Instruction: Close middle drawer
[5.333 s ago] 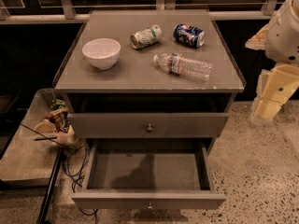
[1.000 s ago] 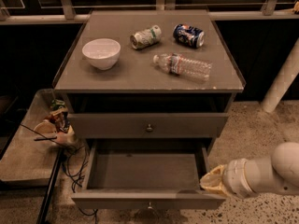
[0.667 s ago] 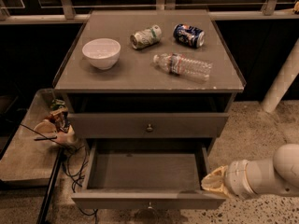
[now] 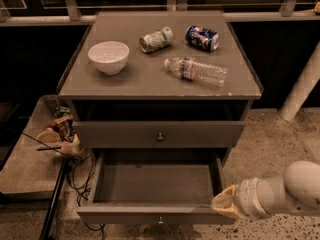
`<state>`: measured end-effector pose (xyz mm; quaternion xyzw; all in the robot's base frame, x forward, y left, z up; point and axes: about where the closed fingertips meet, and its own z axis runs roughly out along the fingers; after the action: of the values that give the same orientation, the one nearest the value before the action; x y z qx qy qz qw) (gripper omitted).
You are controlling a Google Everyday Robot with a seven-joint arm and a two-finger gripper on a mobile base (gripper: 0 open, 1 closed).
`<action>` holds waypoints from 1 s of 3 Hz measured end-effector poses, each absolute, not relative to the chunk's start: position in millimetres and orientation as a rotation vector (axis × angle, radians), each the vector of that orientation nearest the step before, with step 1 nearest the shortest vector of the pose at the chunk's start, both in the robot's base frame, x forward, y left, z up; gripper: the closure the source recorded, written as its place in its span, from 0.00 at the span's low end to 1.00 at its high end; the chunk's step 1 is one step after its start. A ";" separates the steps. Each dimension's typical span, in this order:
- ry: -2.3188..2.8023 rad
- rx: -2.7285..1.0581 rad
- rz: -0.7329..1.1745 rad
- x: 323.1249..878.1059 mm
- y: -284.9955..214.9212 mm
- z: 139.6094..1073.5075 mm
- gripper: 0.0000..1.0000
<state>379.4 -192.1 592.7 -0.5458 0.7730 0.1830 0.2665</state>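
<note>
- Low on the cabinet front, the grey-brown wooden middle drawer (image 4: 155, 215) is pulled well out. Its box looks empty and it has a small round metal knob (image 4: 160, 219) at centre.
- The plain upper drawer (image 4: 160, 133) above it is shut flush.
- The cream-tipped gripper (image 4: 224, 205) on its white arm is at the drawer's front right corner, touching or just beside it; the contact is possibly hidden. It is together.
- Risk, left: loose black cables (image 4: 76, 178) hang just beside the drawer's left side and could snag if the drawer skews.
- Risk, right: a push from the corner alone could twist the drawer and jam it on its runners, or the tip could slip off the edge.
- Risk, top: a hard slam could set the lying items rolling.
- Around, on the grey cabinet top (image 4: 80, 81): round white bowl (image 4: 108, 57), crushed silver-green can (image 4: 155, 39), blue can (image 4: 202, 37), and clear plastic bottle (image 4: 197, 72) on its side.
- At far left, a low grey shelf (image 4: 25, 169) holds small coloured clutter (image 4: 61, 130).
- Nothing visible blocks the drawer's travel.
</note>
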 end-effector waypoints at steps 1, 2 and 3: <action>2.158 -1.448 0.581 366.5 -177.2 528.3 1.00; 2.208 -1.427 0.630 356.9 -166.6 474.6 1.00; 2.215 -1.445 0.632 351.3 -139.8 410.7 1.00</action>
<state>351.3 -139.8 410.7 -0.5195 0.7965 0.2272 0.2098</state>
